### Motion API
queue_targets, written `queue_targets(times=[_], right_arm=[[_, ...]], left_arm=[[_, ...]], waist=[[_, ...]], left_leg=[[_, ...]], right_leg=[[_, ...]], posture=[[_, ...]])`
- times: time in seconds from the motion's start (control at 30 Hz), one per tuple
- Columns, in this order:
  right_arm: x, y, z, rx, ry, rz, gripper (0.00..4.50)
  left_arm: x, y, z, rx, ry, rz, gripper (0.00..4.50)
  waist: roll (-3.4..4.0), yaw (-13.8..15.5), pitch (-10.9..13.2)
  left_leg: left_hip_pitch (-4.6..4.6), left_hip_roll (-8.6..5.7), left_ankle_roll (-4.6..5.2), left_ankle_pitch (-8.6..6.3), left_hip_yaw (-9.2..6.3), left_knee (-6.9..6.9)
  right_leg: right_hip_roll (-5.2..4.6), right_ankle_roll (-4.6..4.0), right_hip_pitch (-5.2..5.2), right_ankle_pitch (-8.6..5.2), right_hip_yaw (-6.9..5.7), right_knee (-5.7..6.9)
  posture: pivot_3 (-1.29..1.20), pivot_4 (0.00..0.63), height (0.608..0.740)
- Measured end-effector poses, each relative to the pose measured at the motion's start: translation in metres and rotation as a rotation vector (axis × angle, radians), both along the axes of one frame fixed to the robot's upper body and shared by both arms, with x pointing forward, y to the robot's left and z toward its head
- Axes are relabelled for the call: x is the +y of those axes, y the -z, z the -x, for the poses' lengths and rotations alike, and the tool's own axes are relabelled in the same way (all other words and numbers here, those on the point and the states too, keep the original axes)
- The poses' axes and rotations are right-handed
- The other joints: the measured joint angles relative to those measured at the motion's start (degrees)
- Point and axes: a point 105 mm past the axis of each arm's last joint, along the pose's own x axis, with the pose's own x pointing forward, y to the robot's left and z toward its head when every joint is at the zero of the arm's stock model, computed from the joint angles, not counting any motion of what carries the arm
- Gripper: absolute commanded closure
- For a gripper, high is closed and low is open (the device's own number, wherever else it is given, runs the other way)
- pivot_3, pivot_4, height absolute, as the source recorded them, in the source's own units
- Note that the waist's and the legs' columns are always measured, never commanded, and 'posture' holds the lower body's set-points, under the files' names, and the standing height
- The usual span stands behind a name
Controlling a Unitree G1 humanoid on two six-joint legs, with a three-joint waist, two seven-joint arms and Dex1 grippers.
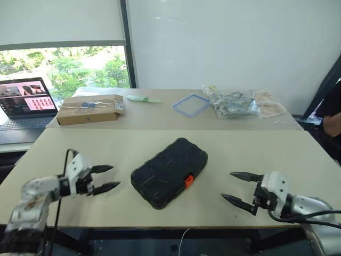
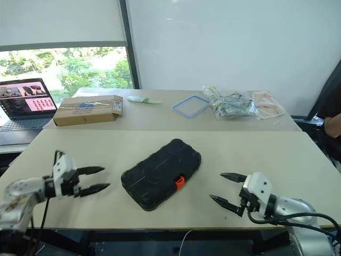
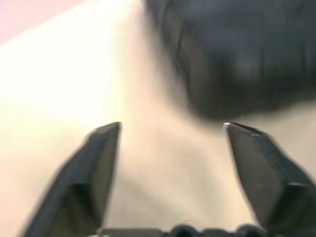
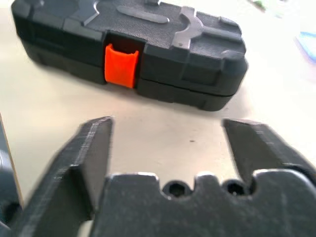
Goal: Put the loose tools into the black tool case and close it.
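Beige worktop (image 1: pixel 298 160) carries the flat rectangular black plastic tool case (image 1: pixel 169 172), lid shut and small orange latch (image 1: pixel 188 181) facing the near edge, lying diagonally at its middle. Left pincer (image 1: pixel 110 177) and right pincer (image 1: pixel 227 186) flank it, apart from it, both spread wide and empty.

Both eye views look forward and down from the head over the surface (image 1: pixel 224 144). Each wrist view looks closely along its end effector at the black tool case (image 4: pixel 148 54), shared by all.
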Motion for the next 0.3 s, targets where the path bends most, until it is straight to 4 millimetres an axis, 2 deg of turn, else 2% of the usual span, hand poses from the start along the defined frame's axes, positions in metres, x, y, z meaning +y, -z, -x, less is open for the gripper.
queue_targets(times=[0.13,0.3], right_arm=[[-0.014,0.012,0.000,0.058,0.028,0.008,0.00],[-0.018,0.015,-0.001,0.056,0.040,0.010,0.00]], left_arm=[[0.010,0.005,0.008,-0.016,-0.036,-0.032,0.05],[0.007,0.002,0.009,-0.041,-0.038,-0.040,0.05]], waist=[[0.01,0.7,0.0],[0.06,0.4,0.1]], left_leg=[[-0.01,-0.06,-0.03,0.01,-0.04,0.03],[-0.02,-0.02,-0.26,0.12,-0.04,0.00]], right_leg=[[-0.36,0.02,0.02,0.02,-0.07,0.00],[-0.34,0.01,-0.01,0.01,-0.08,0.03]], posture=[[0.00,0.150,0.740],[0.00,0.150,0.740]])
